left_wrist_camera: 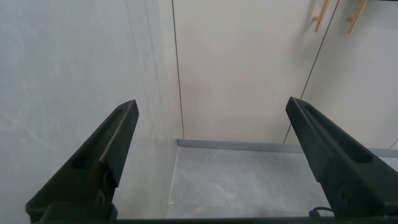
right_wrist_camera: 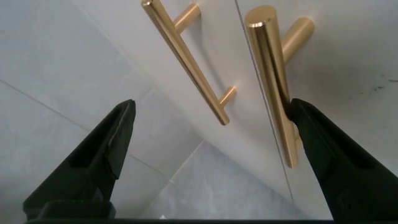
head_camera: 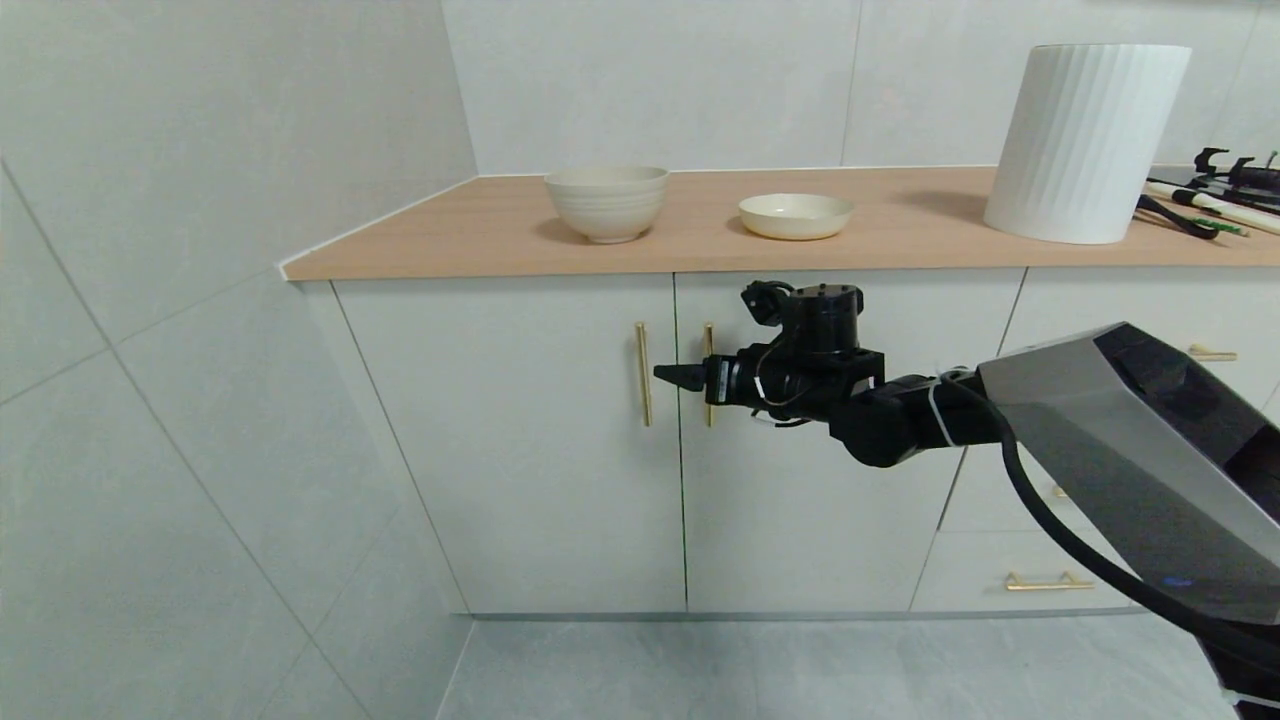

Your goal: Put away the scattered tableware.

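Note:
A deep cream bowl (head_camera: 607, 202) and a shallow cream dish (head_camera: 795, 215) stand on the wooden countertop (head_camera: 900, 248). Below them, my right gripper (head_camera: 668, 375) is held out in front of the two cabinet doors, level with their gold handles (head_camera: 644, 373). In the right wrist view the gripper (right_wrist_camera: 211, 106) is open; the nearer handle (right_wrist_camera: 270, 81) lies between its fingers, close to one finger (right_wrist_camera: 323, 155), and the other handle (right_wrist_camera: 186, 62) is farther off. My left gripper (left_wrist_camera: 211, 104) hangs open and holds nothing, low down facing the cabinet base and the floor.
A tall white ribbed cylinder (head_camera: 1085, 140) stands on the counter at the right, with dark utensils (head_camera: 1210, 200) beyond it. Drawers with gold pulls (head_camera: 1048, 583) sit right of the doors. A tiled wall (head_camera: 200, 300) closes the left side.

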Tool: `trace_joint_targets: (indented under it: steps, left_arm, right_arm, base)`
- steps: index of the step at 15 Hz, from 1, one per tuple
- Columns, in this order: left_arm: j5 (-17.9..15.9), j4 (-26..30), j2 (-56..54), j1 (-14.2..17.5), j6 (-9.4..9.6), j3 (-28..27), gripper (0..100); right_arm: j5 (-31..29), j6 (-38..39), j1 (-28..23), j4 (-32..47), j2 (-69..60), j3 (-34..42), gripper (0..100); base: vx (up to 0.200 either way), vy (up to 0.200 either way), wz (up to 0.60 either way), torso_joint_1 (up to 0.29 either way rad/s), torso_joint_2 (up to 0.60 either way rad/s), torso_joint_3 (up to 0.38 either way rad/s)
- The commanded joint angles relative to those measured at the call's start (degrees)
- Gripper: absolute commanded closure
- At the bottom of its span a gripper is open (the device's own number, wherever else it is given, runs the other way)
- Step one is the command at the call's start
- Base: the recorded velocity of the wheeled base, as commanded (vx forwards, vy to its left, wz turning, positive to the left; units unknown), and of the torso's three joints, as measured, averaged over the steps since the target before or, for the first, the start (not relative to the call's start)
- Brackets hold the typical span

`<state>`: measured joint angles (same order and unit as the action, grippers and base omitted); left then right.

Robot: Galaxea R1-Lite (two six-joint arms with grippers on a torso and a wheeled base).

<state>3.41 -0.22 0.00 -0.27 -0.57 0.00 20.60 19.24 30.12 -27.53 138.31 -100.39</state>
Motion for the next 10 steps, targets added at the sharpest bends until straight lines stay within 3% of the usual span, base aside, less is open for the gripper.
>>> trace_joint_targets:
  steps: [1,5,10]
  left_arm:
    - [0.01,-0.04,0.00,0.00,-0.04,0.00,0]
    - [0.01,-0.04,0.00,0.00,-0.04,0.00,0]
    - [0.01,-0.04,0.00,0.00,-0.04,0.00,0]
  right_arm:
    - [0.58,0.36,0.29,-0.07,0.38,-0.16,0]
    - [0.14,0.54,0.81,0.02,2.66,-3.94,0]
    - [-0.12,2.91,0.90,-0.07,1.96,-3.50,0]
  base:
    - [0.000,0.000,0.00,0.000,0.00,0.000]
    - [0.000,0.000,0.00,0.000,0.00,0.000]
    - [0.000,0.000,0.00,0.000,0.00,0.000]
